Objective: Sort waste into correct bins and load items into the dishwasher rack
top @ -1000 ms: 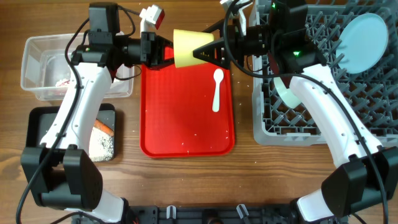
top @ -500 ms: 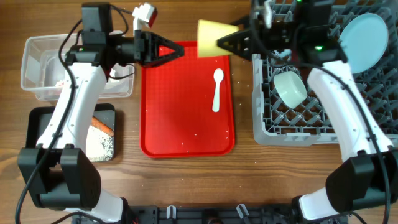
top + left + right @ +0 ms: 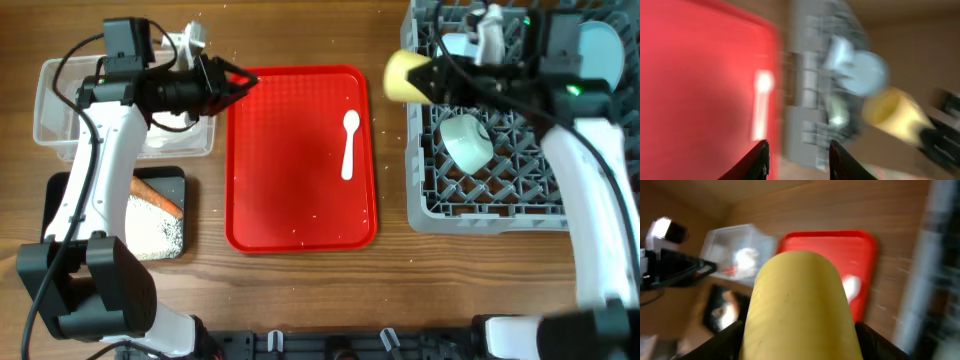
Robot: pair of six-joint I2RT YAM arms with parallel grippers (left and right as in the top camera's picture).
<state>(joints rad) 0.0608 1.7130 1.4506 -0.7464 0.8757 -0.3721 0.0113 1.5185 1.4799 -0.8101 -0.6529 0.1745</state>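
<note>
My right gripper (image 3: 422, 74) is shut on the small yellow cup (image 3: 401, 75), holding it on its side at the left edge of the grey dishwasher rack (image 3: 520, 215). In the right wrist view the cup (image 3: 797, 305) fills the space between the fingers of that gripper (image 3: 797, 342). My left gripper (image 3: 238, 80) hangs open and empty over the red tray's top left corner; the left wrist view is blurred, with its fingers (image 3: 758, 161) apart. A white spoon (image 3: 349, 143) lies on the red tray (image 3: 300, 200). A pale bowl (image 3: 467, 141) and the pale-blue plate (image 3: 603, 45) sit in the rack.
The clear tub (image 3: 55, 110) stands at the far left with white waste inside. Below it, the black tray (image 3: 70, 195) holds an orange-brown stick (image 3: 157, 196) and white grains (image 3: 150, 230). Bare wooden table lies between the red tray and the rack.
My right gripper has carried the yellow cup rightward from above the red tray to the rack's left edge. My left gripper has opened, let the cup go and drawn back to the left.
</note>
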